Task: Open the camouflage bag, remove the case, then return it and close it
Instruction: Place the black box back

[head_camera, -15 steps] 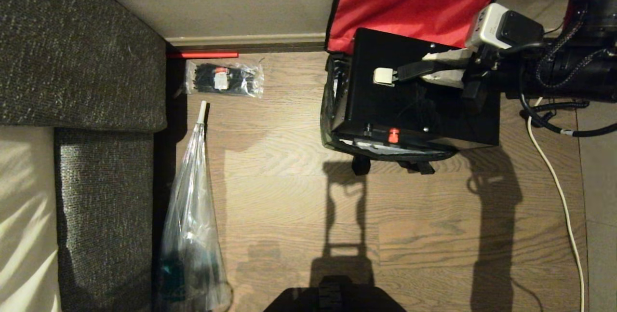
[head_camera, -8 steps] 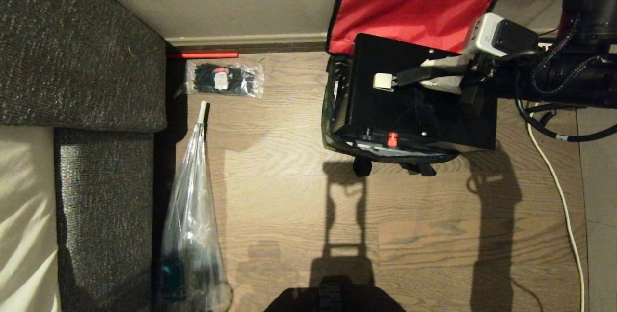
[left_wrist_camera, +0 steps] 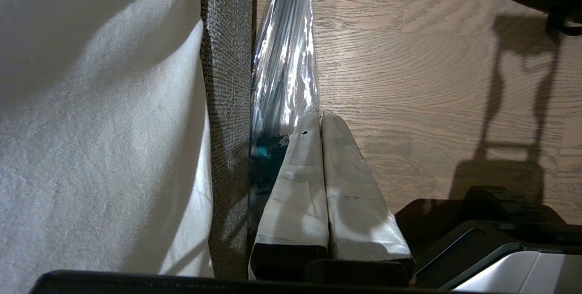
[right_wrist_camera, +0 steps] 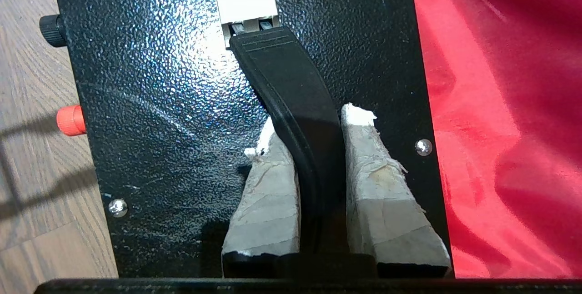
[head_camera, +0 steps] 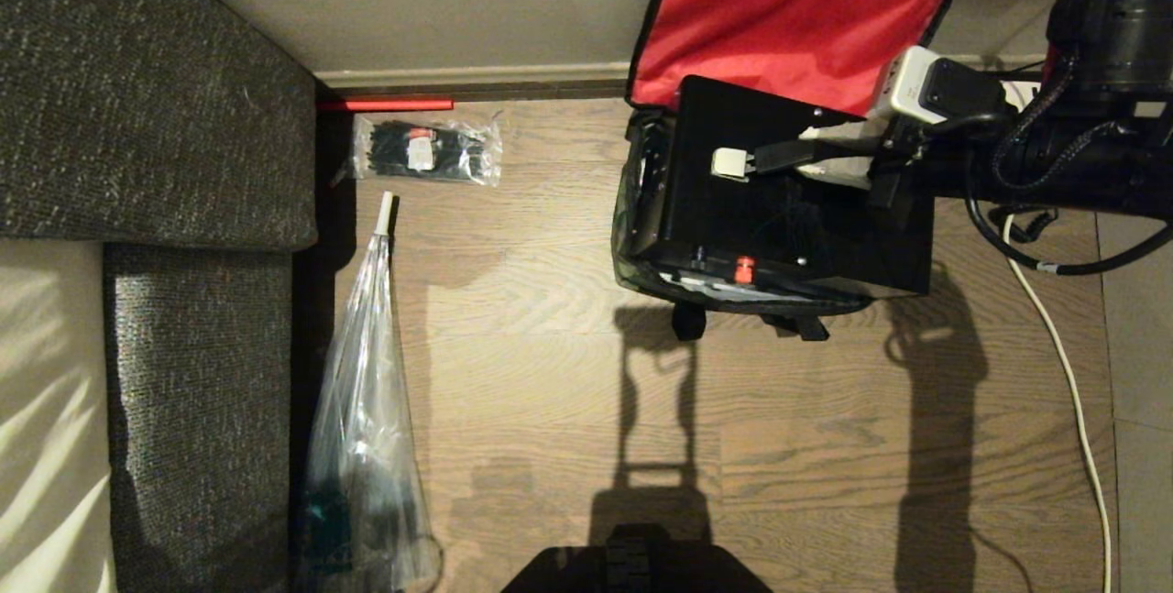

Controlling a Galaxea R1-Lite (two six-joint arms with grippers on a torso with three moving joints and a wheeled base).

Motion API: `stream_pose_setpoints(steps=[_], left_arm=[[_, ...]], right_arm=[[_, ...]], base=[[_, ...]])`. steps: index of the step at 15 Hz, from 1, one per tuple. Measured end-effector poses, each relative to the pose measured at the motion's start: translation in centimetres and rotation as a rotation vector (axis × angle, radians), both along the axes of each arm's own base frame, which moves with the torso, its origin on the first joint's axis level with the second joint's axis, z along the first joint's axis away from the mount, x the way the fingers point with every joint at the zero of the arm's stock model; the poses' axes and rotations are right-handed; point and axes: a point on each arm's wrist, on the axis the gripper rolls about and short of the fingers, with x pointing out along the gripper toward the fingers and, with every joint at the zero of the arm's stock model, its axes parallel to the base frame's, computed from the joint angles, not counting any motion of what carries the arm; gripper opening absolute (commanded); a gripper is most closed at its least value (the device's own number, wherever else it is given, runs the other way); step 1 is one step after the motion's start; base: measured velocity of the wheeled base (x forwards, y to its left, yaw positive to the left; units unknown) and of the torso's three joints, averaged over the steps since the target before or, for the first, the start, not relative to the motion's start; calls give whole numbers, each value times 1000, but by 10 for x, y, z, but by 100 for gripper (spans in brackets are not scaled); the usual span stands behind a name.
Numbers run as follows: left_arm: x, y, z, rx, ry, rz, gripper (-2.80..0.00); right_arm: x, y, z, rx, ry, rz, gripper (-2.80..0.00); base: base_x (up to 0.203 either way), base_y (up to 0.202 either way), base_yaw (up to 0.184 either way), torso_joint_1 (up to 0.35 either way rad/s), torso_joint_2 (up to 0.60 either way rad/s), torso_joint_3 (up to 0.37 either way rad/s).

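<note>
The camouflage bag stands on the wood floor by the wall, its lid thrown back with the red lining showing. The black case sits tilted in the bag's mouth, red latch button toward me, its right part overhanging the bag. My right gripper reaches in from the right. In the right wrist view this gripper is shut on the case's black strap handle, beside the red lining. My left gripper is shut and empty, parked low near the sofa.
A dark grey sofa fills the left side. A clear packet of black cable ties lies near the wall, and a long clear plastic umbrella lies along the sofa. A white cable runs down the right.
The right gripper and the case have moved a little nearer to me and to the left, the case sitting slightly deeper in the bag. The left arm has stayed still.
</note>
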Motion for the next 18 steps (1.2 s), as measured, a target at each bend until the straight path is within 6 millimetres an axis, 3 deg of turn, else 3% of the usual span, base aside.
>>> stream_pose_setpoints(steps=[12,18], left_arm=[[0,0,0,0,0,-1,-280],[0,0,0,0,0,0,-280]], right_arm=[[-28,-7,23,-19,-28,5,-280],[-33,-8,30,-27,-67,4,-280]], base=[[0,0,0,0,0,0],[0,0,0,0,0,0]])
